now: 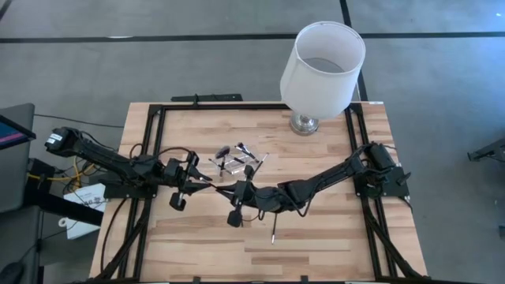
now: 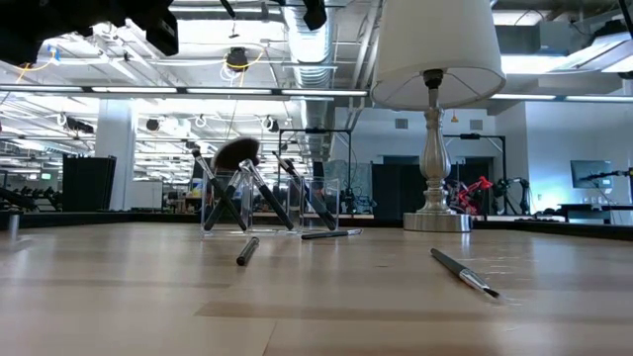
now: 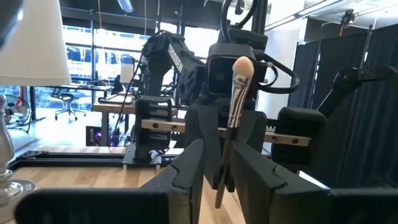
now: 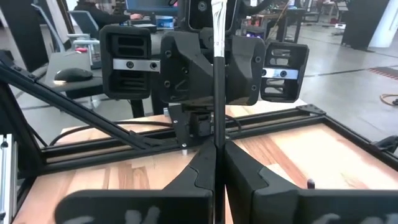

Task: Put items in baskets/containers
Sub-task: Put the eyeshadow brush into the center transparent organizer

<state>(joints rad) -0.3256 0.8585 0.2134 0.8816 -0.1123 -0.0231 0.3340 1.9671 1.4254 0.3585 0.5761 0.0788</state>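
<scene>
Right gripper (image 4: pixel 217 158) is pinched tight on the dark handle of a makeup brush (image 3: pixel 231 112), held in the air over the middle of the table (image 1: pixel 316 237). Left gripper (image 3: pixel 219 171) faces it close. Its fingers stand parted on either side of the handle's free end, with a gap showing on both sides, so no grip there that I can make out. Reads as a hand-over between arms, though I can't be certain both wrist views show the same brush. Head is pale and rounded; a silver ferrule sits below it.

Handling, as judged:
- Very light, with a stiff, thin, smooth shaft that is likely to swivel or slip in a loose pinch.
- Bristles are soft and easily splayed, so keep off the head.
- Best hold is mid-handle, square across the shaft.

Clear plastic holder (image 2: pixel 267 203) stands beyond the grippers, between them and the lamp (image 1: pixel 319 63). It already has several brushes leaning in it, one with a fluffy dark head (image 2: pixel 237 153). Holder looks light and tippable, with a narrow mouth, so the brush should go in handle first. Loose brushes lie on the wood: a short dark one (image 2: pixel 247 250), another (image 2: pixel 331 234) just beside the holder, and one well apart (image 2: pixel 465 272).
</scene>
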